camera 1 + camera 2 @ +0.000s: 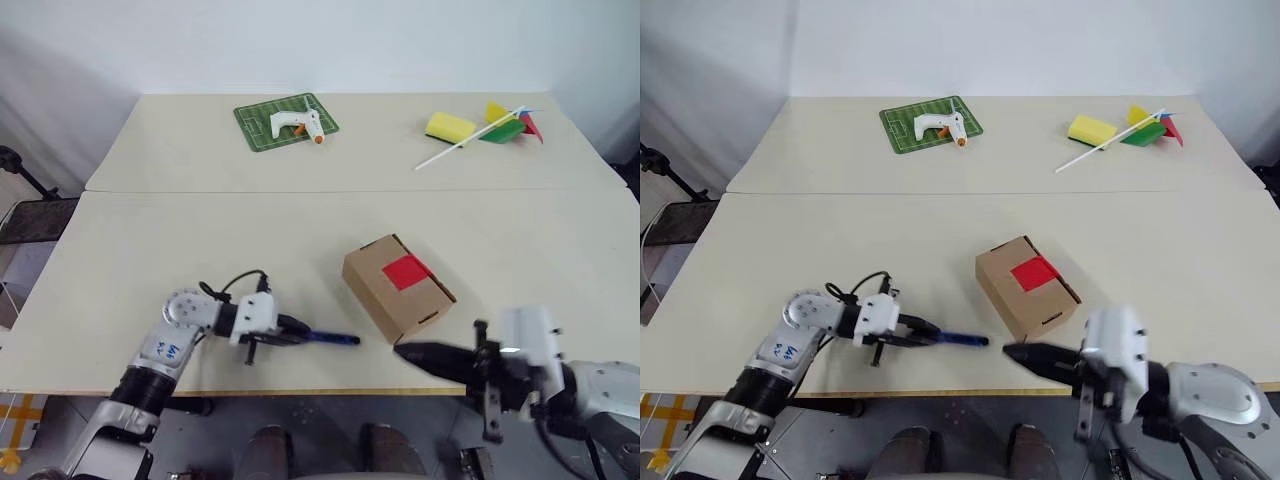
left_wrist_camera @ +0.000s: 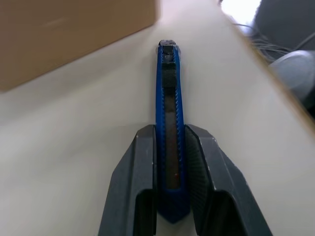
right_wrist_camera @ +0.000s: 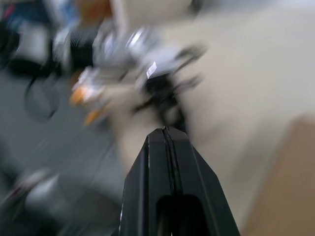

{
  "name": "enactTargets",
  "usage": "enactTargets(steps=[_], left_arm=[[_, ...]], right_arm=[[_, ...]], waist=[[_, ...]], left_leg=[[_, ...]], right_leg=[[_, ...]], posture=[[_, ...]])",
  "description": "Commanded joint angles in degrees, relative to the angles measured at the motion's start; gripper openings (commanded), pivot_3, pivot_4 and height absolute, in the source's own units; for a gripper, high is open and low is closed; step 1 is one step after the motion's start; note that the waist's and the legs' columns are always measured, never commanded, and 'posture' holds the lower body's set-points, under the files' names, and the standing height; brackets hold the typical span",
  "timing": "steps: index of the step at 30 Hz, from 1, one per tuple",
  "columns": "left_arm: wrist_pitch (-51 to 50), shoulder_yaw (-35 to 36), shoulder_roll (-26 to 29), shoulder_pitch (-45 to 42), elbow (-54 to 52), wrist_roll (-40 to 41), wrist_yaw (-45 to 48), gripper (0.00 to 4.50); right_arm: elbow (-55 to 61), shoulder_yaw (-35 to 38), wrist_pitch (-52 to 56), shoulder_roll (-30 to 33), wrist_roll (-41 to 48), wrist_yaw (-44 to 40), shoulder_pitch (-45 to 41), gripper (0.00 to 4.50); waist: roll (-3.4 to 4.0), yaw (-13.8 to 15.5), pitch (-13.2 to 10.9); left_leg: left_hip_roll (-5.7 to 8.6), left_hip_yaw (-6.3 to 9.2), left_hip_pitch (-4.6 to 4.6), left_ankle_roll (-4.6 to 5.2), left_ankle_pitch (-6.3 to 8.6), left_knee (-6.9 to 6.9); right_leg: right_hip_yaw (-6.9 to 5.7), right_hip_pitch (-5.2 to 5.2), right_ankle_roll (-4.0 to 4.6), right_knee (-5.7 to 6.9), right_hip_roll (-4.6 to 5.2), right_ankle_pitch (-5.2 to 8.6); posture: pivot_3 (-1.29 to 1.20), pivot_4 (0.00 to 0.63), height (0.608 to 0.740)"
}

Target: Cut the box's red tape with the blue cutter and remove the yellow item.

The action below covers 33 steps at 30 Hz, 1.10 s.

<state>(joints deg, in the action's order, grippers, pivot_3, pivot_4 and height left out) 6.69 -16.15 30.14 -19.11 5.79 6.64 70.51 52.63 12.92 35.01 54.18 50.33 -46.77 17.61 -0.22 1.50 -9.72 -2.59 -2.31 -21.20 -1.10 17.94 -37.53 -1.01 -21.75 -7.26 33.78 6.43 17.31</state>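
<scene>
Cream bench (image 1: 200, 220) runs wide and mostly bare; its near edge crosses the lower frame. Just above that edge, lower left, the left claw (image 1: 297, 335) is clamped on the blue cutter (image 1: 333, 339), pointing right toward the box (image 1: 397, 287) at lower centre, red tape (image 1: 405, 271) on top. Lower right, the right claw (image 1: 405, 352) is closed, empty, near the box's near corner.

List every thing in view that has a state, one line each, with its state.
box: shut, flaps down, lying on the table.
red tape: uncut, stuck across the box top.
blue cutter: clamped between the left tool's fingers, tip toward the box.
left tool: shut on the cutter.
right tool: shut, holding nothing, near the box.
glue gun: lying on its side on the green mat.
</scene>
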Motion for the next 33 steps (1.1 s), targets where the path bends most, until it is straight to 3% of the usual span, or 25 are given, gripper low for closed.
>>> enactTargets(steps=[1,9,14,33], left_arm=[[-5.7,-4.5,0.7,2.8,-6.0,-3.8,-1.7,0.46],[-15.4,-6.9,-0.7,5.5,-13.4,-7.7,-10.3,0.46],[-18.8,-7.9,0.0,6.7,-16.7,-8.2,-12.8,0.46],[-16.8,-8.5,2.2,8.1,-16.7,-7.7,-13.6,0.46]], right_arm=[[2.1,-2.7,4.3,-0.3,2.3,5.4,-1.9,0.0],[-3.3,-12.2,8.9,-0.4,-8.4,11.2,-10.4,0.0],[-5.3,-15.1,8.8,1.5,-10.9,7.2,-13.1,0.0],[-12.1,-21.1,11.6,-2.7,-17.5,7.0,-17.6,0.0]], waist=[[-0.09,0.0,0.0],[-0.09,0.1,0.0],[-0.09,0.2,0.0],[-0.09,-0.1,0.0]], left_leg=[[0.0,0.02,-0.02,0.0,0.0,0.0],[0.04,0.0,-0.03,0.0,0.02,-0.05],[0.11,0.04,-0.08,0.05,0.04,-0.09],[0.03,0.0,-0.04,0.08,0.08,-0.03]], right_leg=[[-0.03,0.0,0.0,-0.02,-0.01,0.0],[-0.02,0.05,0.19,-0.21,0.02,0.1],[-0.04,0.07,0.19,-0.22,0.08,0.1],[-0.05,0.03,0.18,-0.22,0.02,0.1]], posture=[[0.0,0.15,0.74],[0.0,0.15,0.74],[0.0,0.15,0.74],[0.0,0.15,0.74]])
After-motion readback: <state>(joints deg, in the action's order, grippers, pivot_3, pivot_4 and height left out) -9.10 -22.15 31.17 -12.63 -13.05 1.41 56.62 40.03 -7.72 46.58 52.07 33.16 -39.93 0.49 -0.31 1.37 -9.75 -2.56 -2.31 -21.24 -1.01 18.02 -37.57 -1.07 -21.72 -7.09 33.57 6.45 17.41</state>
